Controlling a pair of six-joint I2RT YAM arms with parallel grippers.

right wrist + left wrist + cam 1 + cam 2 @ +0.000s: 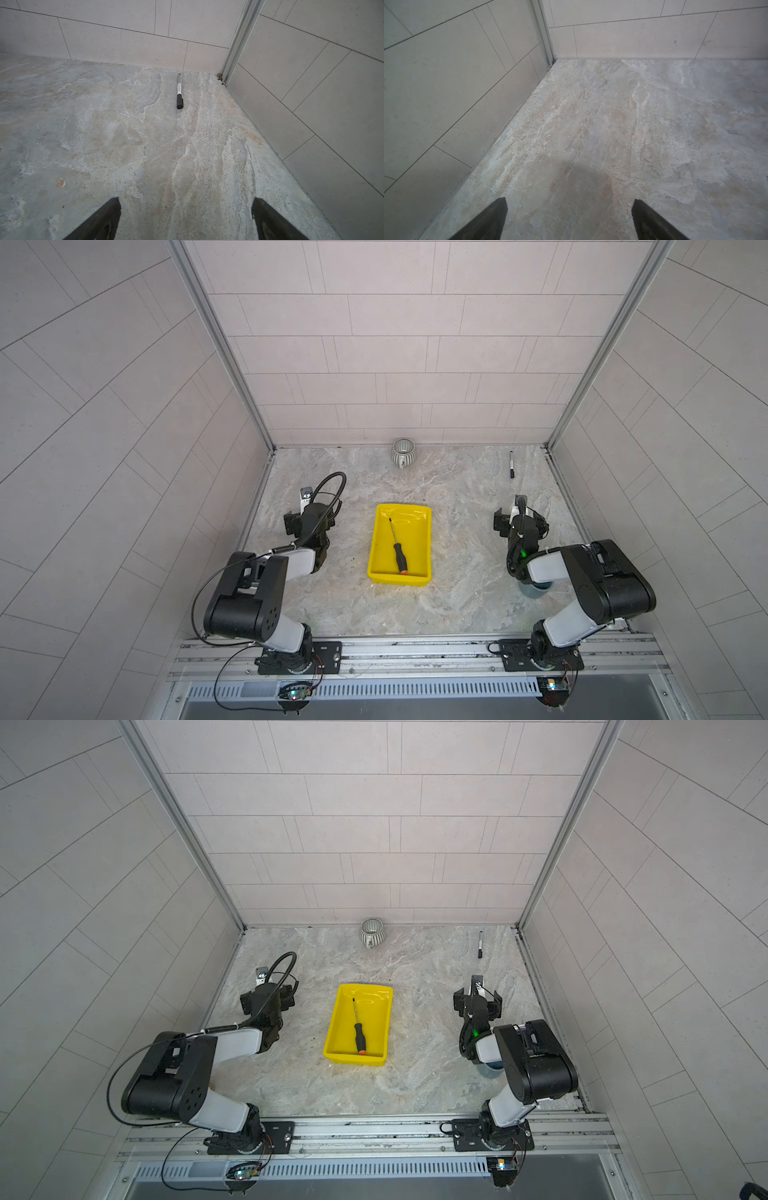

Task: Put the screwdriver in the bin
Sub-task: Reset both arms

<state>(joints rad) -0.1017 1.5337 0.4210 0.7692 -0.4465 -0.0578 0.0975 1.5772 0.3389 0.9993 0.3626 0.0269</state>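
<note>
In both top views the slim black-handled, orange-capped screwdriver (399,548) lies inside the shallow yellow plastic bin (428,539) at frame centre. The left gripper (569,220) and right gripper (186,219) stand spread, holding nothing.

In both top views the bin (419,549) sits mid-frame on the table (457,605), long axis running up-frame. The screwdriver (398,546) lies inside the bin, left of its centre, handle toward the lower wall, shaft tip pointing up-frame. The cup (403,452) is above the bin, at the back wall. The marker (510,465) is upper right of the bin, near the table's back right corner. Left gripper (296,519) is left of the bin, right gripper (508,517) right of it, both well apart from it. A round object (536,590) lies partly hidden under the right arm (598,585).
</note>
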